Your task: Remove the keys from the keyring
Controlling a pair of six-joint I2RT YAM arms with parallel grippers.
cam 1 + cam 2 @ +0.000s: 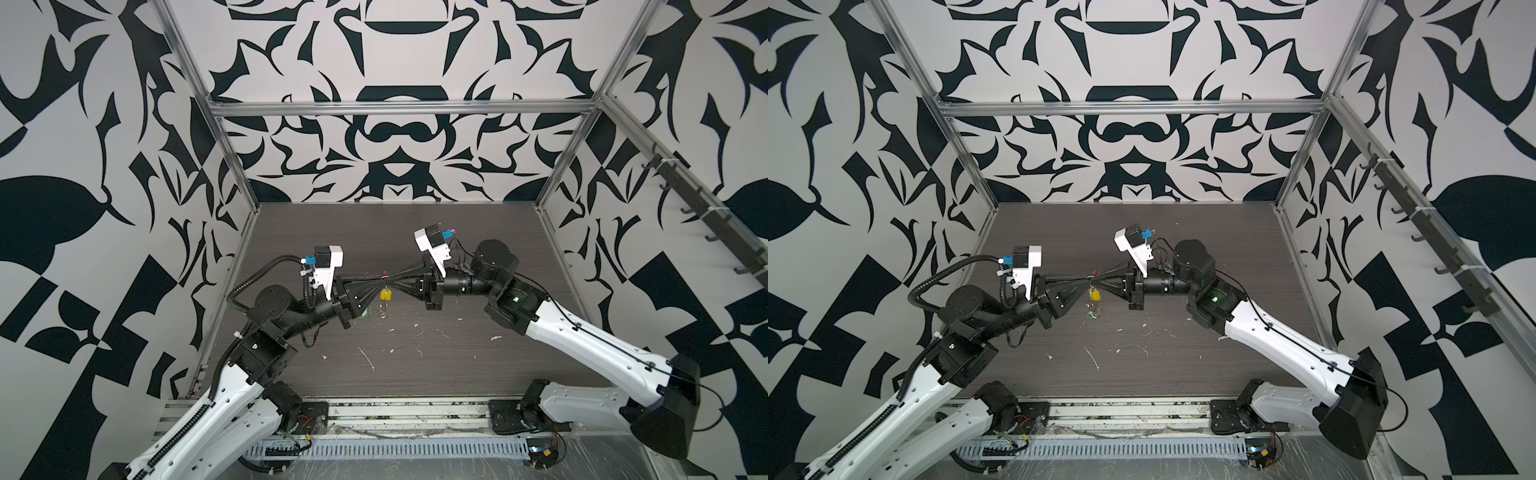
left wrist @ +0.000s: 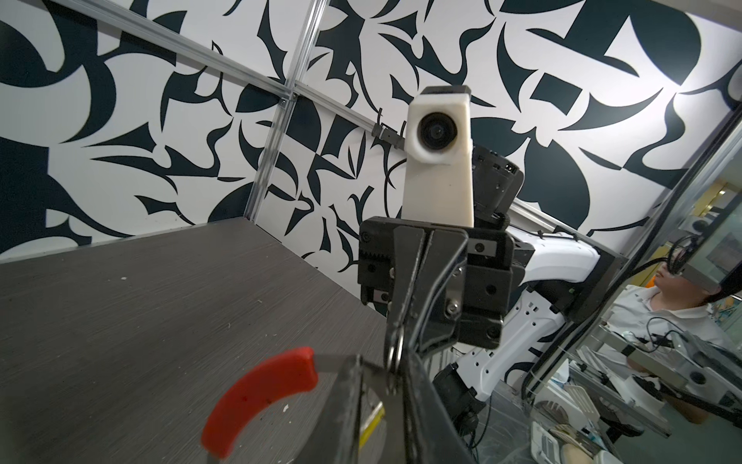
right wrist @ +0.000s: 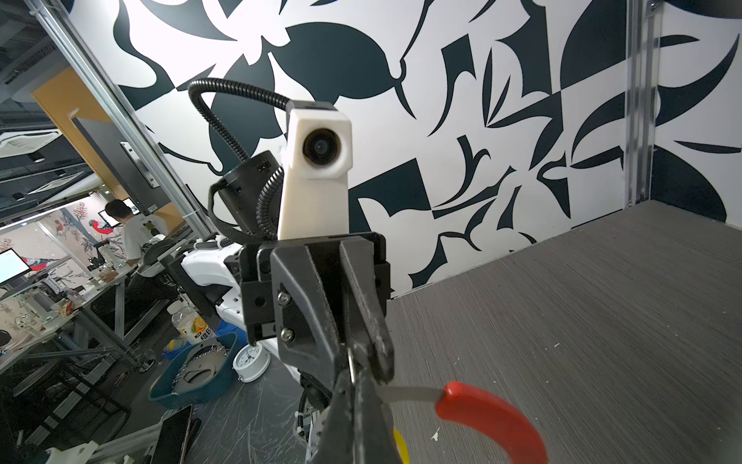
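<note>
1. Right fingers are closed, pinching the keyring on its bare grey hoop just beside the red sleeve.
2. Left fingers meet them tip to tip at mid-frame in both top views. They are narrowed about a small ring, but I cannot tell whether they clamp it.
3. Keyring is held above the bench, sleeve toward the back wall.
4. Yellow key hangs just below the tips.
5. Green key lies on the bench, lower left of the yellow one.
</note>
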